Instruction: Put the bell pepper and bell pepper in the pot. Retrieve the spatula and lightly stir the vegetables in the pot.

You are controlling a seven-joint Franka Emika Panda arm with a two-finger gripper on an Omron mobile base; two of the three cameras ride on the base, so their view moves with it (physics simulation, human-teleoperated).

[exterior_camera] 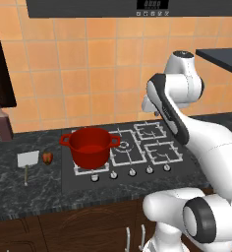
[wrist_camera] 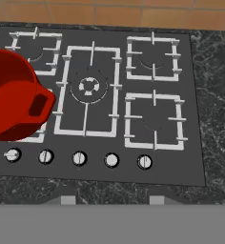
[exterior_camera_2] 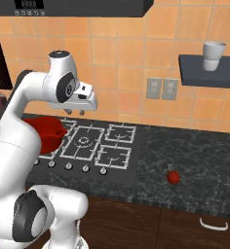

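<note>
The pot [exterior_camera: 90, 146] is seen on the front-left burner of the hob [exterior_camera: 159, 167]. On the tabletop [exterior_camera: 19, 189] left of the pot lie the pepper [exterior_camera: 47, 158] and, just beyond it, the spatula [exterior_camera: 27, 162]. A brown bottle [exterior_camera: 3, 123] stands at the wall behind them. A small red round thing [exterior_camera_2: 173, 177] lies on the tabletop well right of the pot. The gripper [exterior_camera_2: 74, 112] is held above the hob, right of the pot, with nothing gripped or touched; how far it is parted cannot be told.

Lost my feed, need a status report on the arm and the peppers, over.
End effector empty above the hob. Small red-orange pepper on counter beside flat grey-white spatula, left of glossy red pot. Path clear.
</note>
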